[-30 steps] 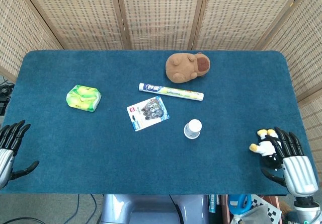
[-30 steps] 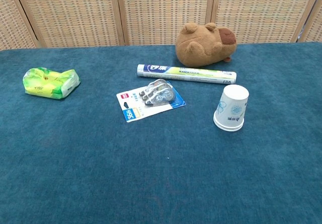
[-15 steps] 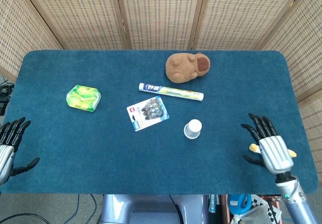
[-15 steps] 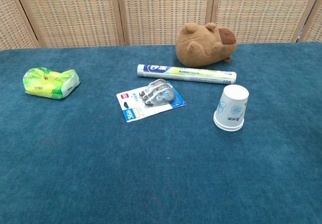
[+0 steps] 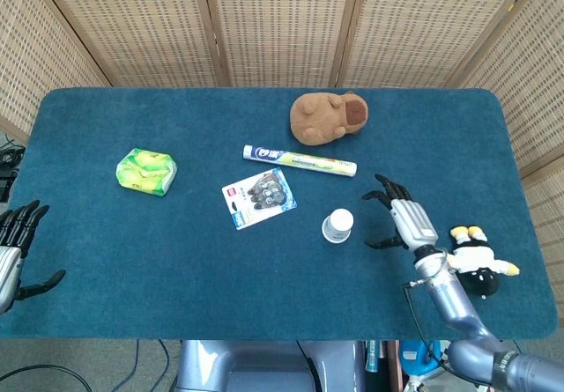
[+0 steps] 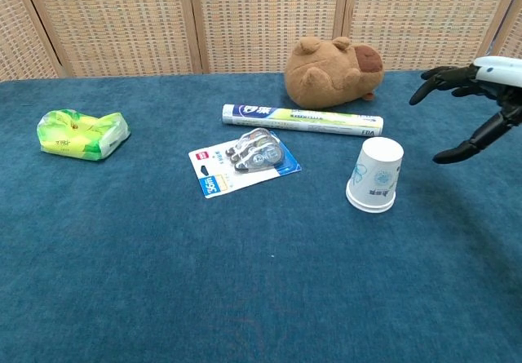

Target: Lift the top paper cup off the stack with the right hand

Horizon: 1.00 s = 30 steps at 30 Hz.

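The white paper cup stack (image 5: 337, 225) (image 6: 377, 175) stands upside down right of the table's middle. My right hand (image 5: 401, 216) (image 6: 475, 102) hovers just to the right of it, fingers spread wide and thumb apart, holding nothing and clear of the cup. My left hand (image 5: 18, 242) hovers at the table's near left corner, fingers apart and empty; the chest view does not show it.
A brown plush animal (image 5: 328, 116), a cling-film box (image 5: 300, 160), a blister pack of correction tapes (image 5: 259, 196) and a green tissue pack (image 5: 146, 171) lie on the blue table (image 5: 132, 260). A small black, white and yellow toy (image 5: 476, 260) lies near the right edge.
My right hand has swung from the near right edge forward, leftward and down to just beside the cup, uncovering the small toy. The cup and my left hand have barely moved.
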Each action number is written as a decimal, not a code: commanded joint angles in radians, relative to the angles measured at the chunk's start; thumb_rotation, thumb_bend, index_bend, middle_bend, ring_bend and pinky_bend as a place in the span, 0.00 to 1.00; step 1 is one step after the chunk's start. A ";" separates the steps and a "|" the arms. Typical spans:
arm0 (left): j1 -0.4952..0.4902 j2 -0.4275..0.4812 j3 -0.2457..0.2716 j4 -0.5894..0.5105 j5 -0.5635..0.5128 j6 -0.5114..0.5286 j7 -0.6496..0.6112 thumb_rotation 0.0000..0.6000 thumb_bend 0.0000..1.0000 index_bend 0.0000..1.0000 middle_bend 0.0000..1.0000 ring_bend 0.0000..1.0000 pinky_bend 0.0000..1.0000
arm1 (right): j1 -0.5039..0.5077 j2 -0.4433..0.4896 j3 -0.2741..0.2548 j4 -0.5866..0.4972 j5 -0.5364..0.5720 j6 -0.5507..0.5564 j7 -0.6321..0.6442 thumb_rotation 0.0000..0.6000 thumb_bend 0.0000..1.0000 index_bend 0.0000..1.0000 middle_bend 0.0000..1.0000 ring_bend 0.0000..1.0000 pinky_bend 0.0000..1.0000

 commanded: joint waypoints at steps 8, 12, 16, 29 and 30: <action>-0.002 0.005 0.000 -0.001 -0.003 -0.002 -0.010 1.00 0.21 0.00 0.00 0.00 0.00 | 0.077 -0.084 0.016 0.023 0.124 -0.041 -0.083 1.00 0.28 0.31 0.00 0.00 0.00; -0.001 0.005 -0.003 0.002 -0.007 0.001 -0.013 1.00 0.21 0.00 0.00 0.00 0.00 | 0.091 -0.097 0.014 0.031 0.149 -0.042 -0.104 1.00 0.29 0.31 0.00 0.00 0.00; -0.001 0.006 -0.004 0.003 -0.008 0.002 -0.020 1.00 0.21 0.00 0.00 0.00 0.00 | 0.111 -0.112 0.016 0.048 0.190 -0.049 -0.134 1.00 0.31 0.33 0.00 0.00 0.00; 0.005 0.013 -0.005 0.008 0.001 0.017 -0.055 1.00 0.21 0.00 0.00 0.00 0.00 | 0.135 -0.099 0.007 0.048 0.264 -0.067 -0.162 1.00 0.34 0.36 0.00 0.00 0.00; 0.005 0.013 -0.004 0.009 0.001 0.017 -0.056 1.00 0.21 0.00 0.00 0.00 0.00 | 0.136 -0.100 0.006 0.048 0.265 -0.066 -0.162 1.00 0.34 0.37 0.00 0.00 0.00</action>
